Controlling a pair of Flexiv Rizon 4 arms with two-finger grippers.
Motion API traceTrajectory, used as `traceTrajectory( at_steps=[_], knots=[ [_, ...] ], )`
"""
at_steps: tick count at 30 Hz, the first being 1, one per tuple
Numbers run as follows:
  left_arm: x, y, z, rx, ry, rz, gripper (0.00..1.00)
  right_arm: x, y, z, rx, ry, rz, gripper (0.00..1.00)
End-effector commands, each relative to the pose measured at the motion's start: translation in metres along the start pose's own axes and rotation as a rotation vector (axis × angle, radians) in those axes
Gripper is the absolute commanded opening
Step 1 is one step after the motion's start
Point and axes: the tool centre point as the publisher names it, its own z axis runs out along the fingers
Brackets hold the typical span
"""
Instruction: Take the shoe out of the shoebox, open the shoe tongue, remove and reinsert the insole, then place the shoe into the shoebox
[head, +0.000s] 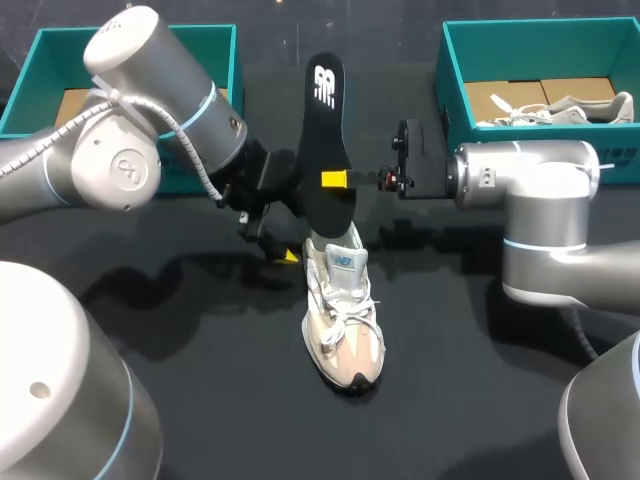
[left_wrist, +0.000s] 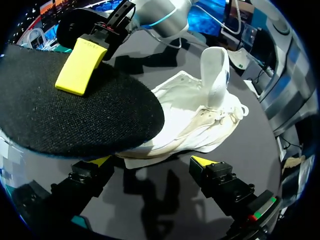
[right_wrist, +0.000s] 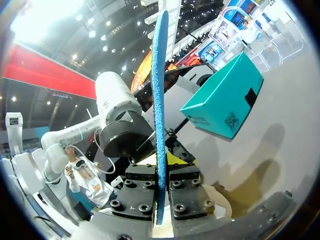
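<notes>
1. Judging progress from the table (head: 200, 345) downward: the job looked roughly half done, with the unboxing finished and the insole step under way.
2. Left shoebox (head: 60, 38) sat at the far left corner and showed only a cardboard floor. Right shoebox (head: 540, 28) sat at the far right and held a second shoe (head: 560, 108). Returning the worked shoe to a box was not yet done.
3. Shoe (head: 343, 320) stood on its sole near the table's middle, well apart from both boxes, with the toe toward the camera. Its tongue (left_wrist: 215, 75) was raised upright, so I took the opening as cleared.
4. Insole (head: 325, 130) was out of the shoe. It was held nearly on end, with its lower end just at the shoe's opening. Whether it was coming out or going back in could not be told; seating it flat remained.
5. Left arm (head: 140, 90) came in from the left and reached down beside the heel. Right arm (head: 540, 200) lay level across from the right.
6. Right gripper (head: 335, 180) was clamped on the insole's midsection, one finger on each face; the right wrist view showed the insole edge-on between them.
7. Left gripper (left_wrist: 150, 162) was spread wide and gripped nothing. The heel lay just ahead of its tips, and contact was not evident.
</notes>
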Motion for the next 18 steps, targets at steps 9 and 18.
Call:
traceTrajectory(
  at_steps=[9, 18],
  knots=[
    [-0.0024, -0.0013, 0.0017, 0.009, -0.012, 0.002, 1.00, -0.0014, -0.0010, -0.0015, -0.024, 0.006, -0.027, 0.00],
    [-0.0001, -0.0007, -0.0015, 0.024, -0.016, 0.009, 1.00, -0.0017, -0.0052, -0.0007, -0.043, 0.019, -0.071, 0.00]
  ],
)
